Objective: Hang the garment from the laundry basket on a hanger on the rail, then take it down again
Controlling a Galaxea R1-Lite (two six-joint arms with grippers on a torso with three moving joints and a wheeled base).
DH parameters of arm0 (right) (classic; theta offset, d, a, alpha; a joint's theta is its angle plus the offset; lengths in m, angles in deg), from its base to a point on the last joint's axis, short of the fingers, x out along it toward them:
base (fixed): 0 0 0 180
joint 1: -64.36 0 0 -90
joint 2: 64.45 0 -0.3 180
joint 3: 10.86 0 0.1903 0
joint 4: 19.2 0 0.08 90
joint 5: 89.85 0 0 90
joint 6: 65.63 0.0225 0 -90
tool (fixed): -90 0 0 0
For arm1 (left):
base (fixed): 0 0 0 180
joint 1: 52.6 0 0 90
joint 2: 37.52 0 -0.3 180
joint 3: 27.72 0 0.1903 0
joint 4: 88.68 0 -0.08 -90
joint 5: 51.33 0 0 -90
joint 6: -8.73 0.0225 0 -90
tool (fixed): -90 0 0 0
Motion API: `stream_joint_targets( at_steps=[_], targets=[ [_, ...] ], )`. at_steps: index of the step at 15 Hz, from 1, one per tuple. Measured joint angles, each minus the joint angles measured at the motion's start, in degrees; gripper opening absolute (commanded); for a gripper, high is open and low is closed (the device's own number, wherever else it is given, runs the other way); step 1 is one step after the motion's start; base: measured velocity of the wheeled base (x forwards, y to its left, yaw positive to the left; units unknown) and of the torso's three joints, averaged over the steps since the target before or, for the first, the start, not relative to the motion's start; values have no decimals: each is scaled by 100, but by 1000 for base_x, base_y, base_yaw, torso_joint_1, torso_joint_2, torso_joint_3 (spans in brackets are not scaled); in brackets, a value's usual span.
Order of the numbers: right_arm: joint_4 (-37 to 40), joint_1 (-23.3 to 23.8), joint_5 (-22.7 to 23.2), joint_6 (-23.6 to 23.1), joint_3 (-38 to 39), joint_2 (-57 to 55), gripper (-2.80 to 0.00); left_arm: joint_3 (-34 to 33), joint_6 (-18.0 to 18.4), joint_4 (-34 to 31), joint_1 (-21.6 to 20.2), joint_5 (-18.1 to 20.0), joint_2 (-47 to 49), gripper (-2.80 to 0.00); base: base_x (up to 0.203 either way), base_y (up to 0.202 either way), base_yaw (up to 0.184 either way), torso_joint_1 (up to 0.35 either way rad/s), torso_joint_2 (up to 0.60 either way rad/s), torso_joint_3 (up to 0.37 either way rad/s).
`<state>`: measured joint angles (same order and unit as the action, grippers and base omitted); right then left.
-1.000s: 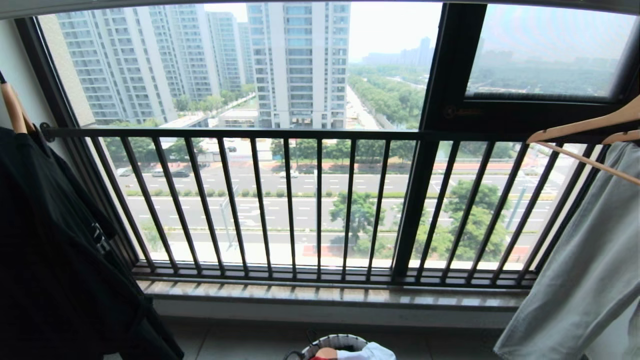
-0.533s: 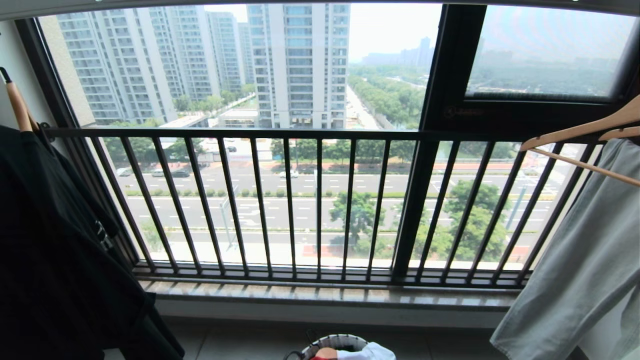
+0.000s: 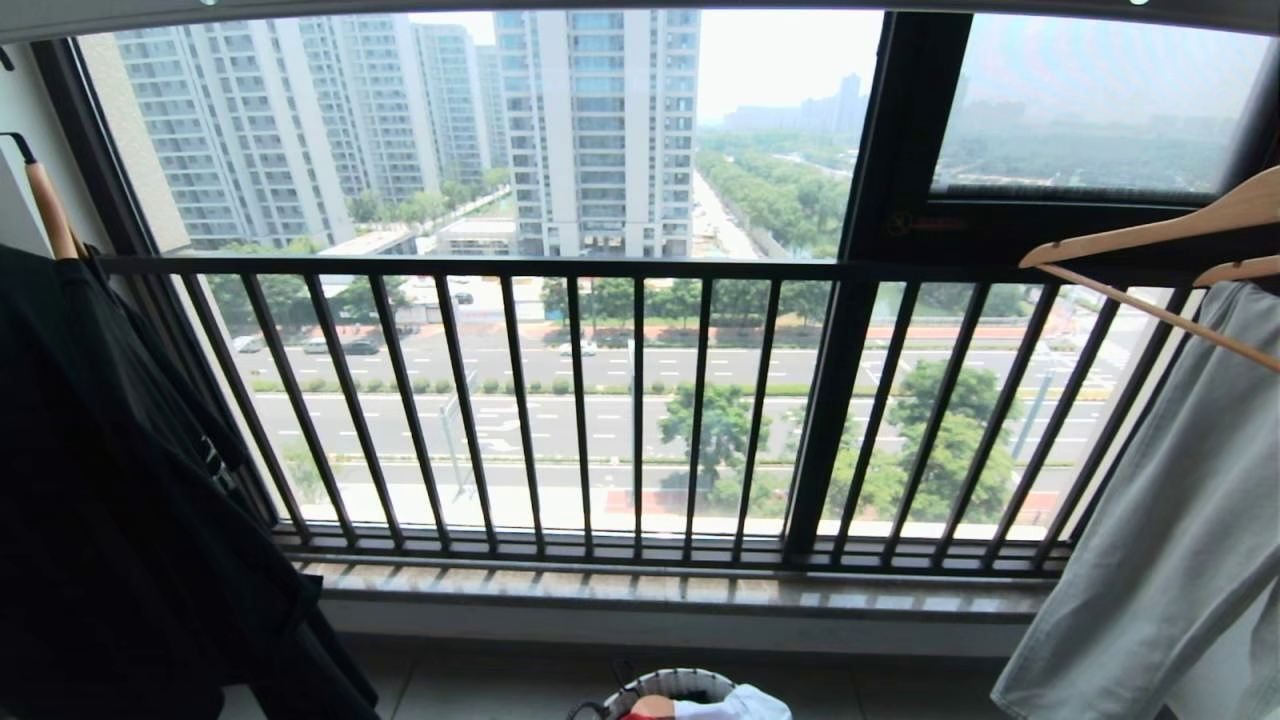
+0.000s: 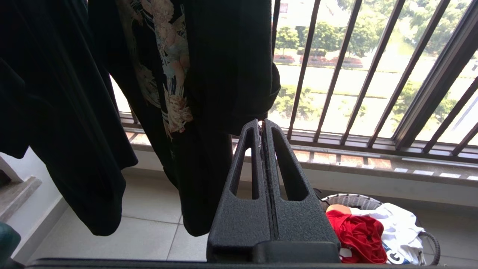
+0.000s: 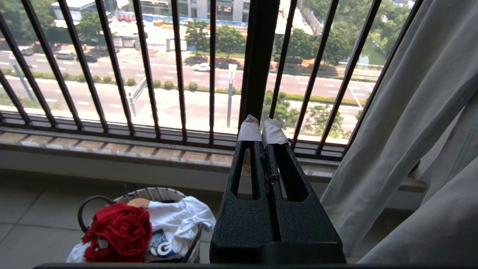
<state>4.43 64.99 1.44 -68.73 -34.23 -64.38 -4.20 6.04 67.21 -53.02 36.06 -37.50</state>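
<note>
Right wrist view: garment (image 5: 118, 231) lies in the basket (image 5: 157, 194), at eight o'clock from the right gripper's (image 5: 262, 130) closed, empty jaws.

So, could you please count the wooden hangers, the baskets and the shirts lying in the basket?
Wooden hangers: 3 (one left, two right)
Basket: 1
Shirts in it: 2 (red shirt, white shirt)
Total: 6
</note>
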Motion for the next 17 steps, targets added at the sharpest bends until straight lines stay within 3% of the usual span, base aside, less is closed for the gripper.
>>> stream_joint_targets(
  at_steps=[17],
  targets=[
    [-1, 0, 0, 5, 0, 0, -280, 2, 0, 1, 0, 2, 0, -280, 0, 0, 0, 0, 0, 0]
  ],
)
